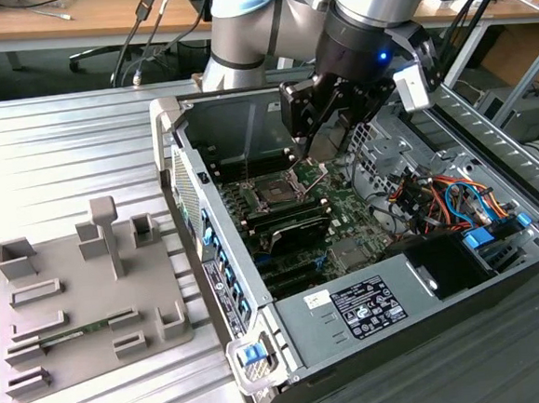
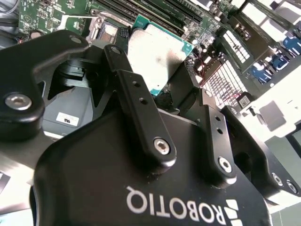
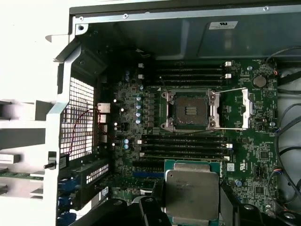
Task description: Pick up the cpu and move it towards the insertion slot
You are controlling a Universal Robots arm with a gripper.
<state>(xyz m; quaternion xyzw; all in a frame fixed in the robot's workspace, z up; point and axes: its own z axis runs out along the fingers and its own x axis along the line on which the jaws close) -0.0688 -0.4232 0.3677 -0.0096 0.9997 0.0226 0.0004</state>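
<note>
Gripping the silvery square green-rimmed cpu flat, the black gripper hovers (jaws clenched edgewise) near the dark silver-framed insertion slot.

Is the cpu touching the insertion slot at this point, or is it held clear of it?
Apart. In the first wrist view the cpu sits in the gripper, with rows of memory slots and green board showing between it and the open insertion slot.

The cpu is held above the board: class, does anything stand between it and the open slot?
Nothing visible does. In the first wrist view the claw holds the cpu above the board, and the slot lies open, its plate swung aside. Between them lie only low memory slots, flat on the board.
</note>
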